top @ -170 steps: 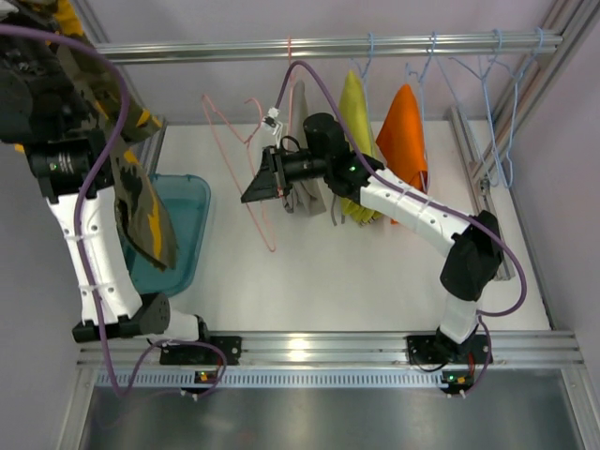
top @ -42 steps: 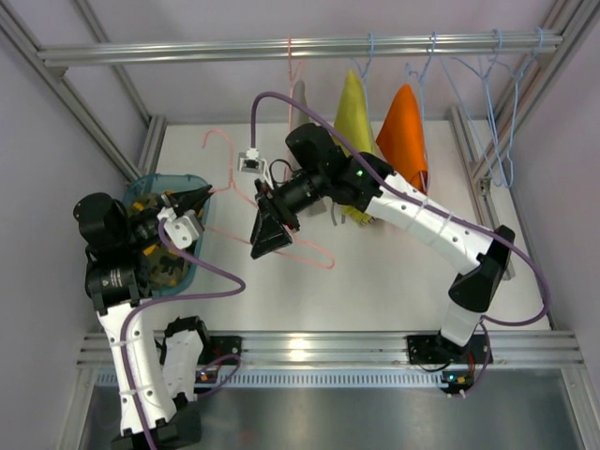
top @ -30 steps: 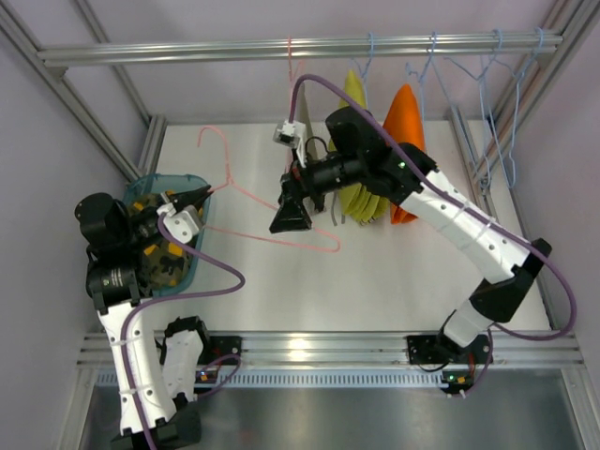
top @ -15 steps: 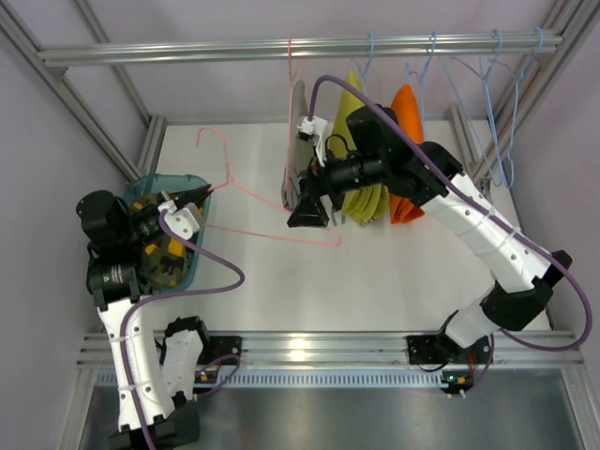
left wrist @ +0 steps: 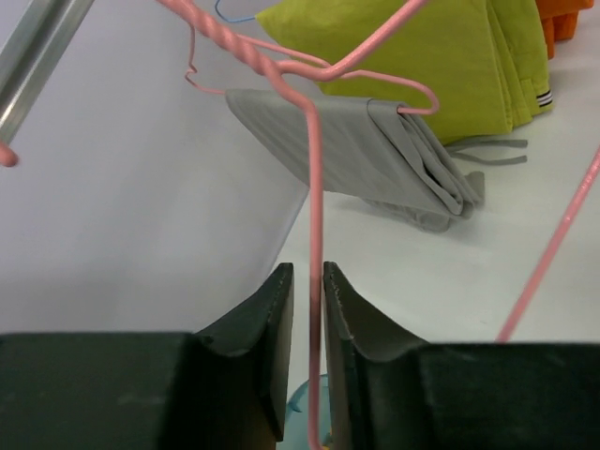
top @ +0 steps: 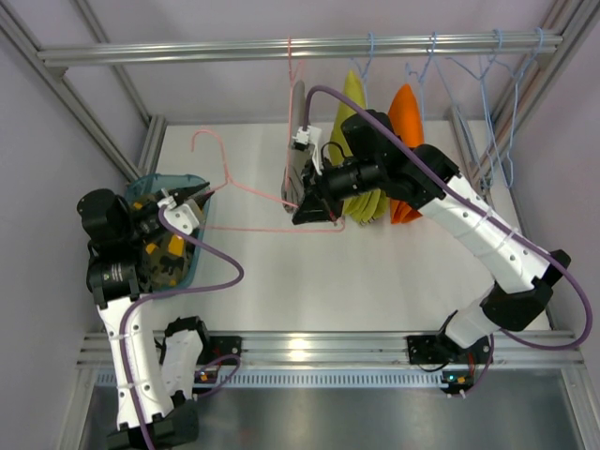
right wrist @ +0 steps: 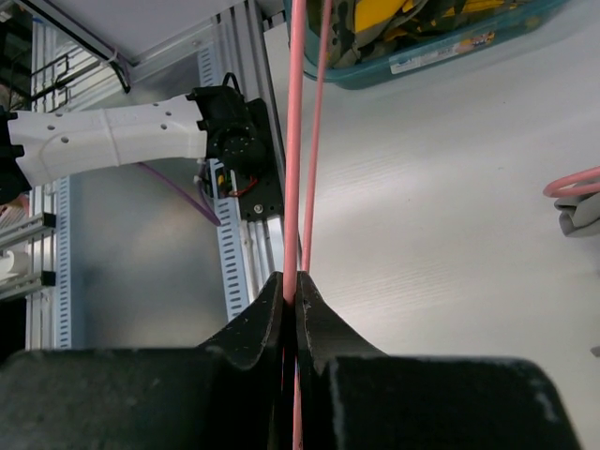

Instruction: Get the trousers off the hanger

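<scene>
You have the bare pink hanger [top: 272,228] spanning both arms, right gripper [right wrist: 291,277] pinching its wire, left gripper [left wrist: 307,273] close about it, pinch unconfirmed; the grey trousers [left wrist: 366,155] hang from the rail [top: 187,49] just behind the right gripper, the nearer arm.

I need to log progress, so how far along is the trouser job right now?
Done: the camouflage pair lies in the bin. In hand: the right fingers pinch the empty hanger, whose wire also runs between the left fingers. Left: the grey pair hangs at the rail, not yet removed.
</scene>
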Controlling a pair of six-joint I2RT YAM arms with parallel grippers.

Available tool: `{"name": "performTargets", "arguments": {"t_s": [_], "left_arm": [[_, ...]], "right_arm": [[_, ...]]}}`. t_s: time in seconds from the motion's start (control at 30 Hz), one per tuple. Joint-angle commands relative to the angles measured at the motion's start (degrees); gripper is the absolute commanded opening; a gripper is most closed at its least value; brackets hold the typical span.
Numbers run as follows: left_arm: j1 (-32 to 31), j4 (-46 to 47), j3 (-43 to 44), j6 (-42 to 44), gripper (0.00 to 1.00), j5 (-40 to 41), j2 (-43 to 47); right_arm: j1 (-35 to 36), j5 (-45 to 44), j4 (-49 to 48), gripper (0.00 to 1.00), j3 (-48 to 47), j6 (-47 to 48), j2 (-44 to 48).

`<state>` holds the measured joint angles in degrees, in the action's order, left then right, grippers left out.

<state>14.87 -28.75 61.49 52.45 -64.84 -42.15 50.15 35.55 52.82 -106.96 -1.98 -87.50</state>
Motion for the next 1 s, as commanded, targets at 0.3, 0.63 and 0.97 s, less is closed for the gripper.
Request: {"name": "performTargets", "arguments": {"t_s": [0.3, 0.63, 0.97], "left_arm": [[-0.2, 1.16, 8.37, -21.92, 0.61, -3.98, -6.1], [-0.63, 10.72, 22.26, -58.3, 0.96, -4.34, -13.91], [-1.25, 31.65, 23.32, -90.85, 0.98, 11.57, -19.54]], "right_arm": [[-6.28, 3.38, -5.09, 0.0, 3.76, -3.29, 7.87], [-12.88, 3.29, -6.41, 0.0, 8.96, -2.24, 18.68], [-31.04, 2.24, -5.97, 0.0, 14.4, -2.24, 36.06]]}}
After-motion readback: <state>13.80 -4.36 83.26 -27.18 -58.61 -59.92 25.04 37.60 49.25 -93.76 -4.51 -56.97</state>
